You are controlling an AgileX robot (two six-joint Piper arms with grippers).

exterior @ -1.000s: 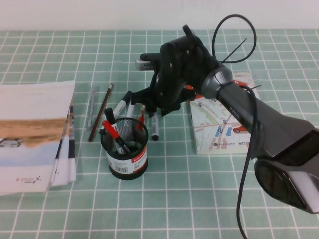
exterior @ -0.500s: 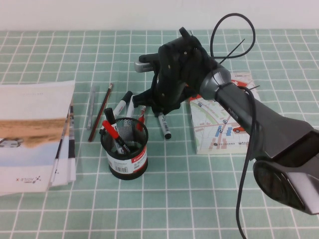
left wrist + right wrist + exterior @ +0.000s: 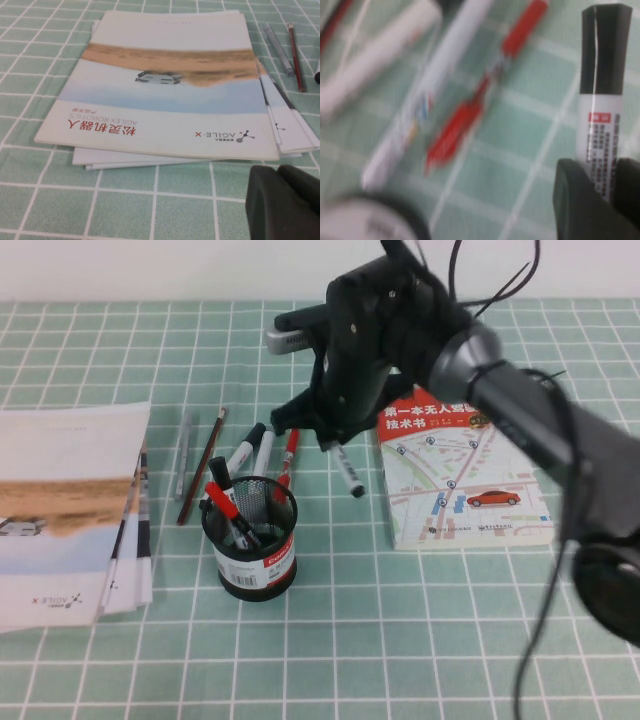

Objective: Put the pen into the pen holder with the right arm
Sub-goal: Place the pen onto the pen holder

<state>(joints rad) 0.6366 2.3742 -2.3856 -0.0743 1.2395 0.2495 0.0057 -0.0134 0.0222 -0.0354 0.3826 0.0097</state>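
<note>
My right gripper (image 3: 336, 438) is shut on the pen (image 3: 349, 474), a white marker with a black cap, and holds it off the table with the tail end pointing down and to the right. In the right wrist view the pen (image 3: 600, 100) sticks out between the black fingers (image 3: 575, 200). The pen holder (image 3: 252, 540), a black mesh cup with a white-and-red label, stands in front and to the left of the gripper, with red and black markers in it. My left gripper (image 3: 286, 202) is shut and empty, low over the table beside the booklets.
Two white markers (image 3: 250, 452) and a red pen (image 3: 288, 455) lie behind the cup. A brown pencil (image 3: 203, 465) and a grey pen (image 3: 184, 452) lie further left. Stacked booklets (image 3: 70, 510) are at the left edge, a map book (image 3: 460, 475) at the right.
My right gripper has risen and shifted right with the pen. The pen's tail end has swung to the right, and more of the map book now shows.
</note>
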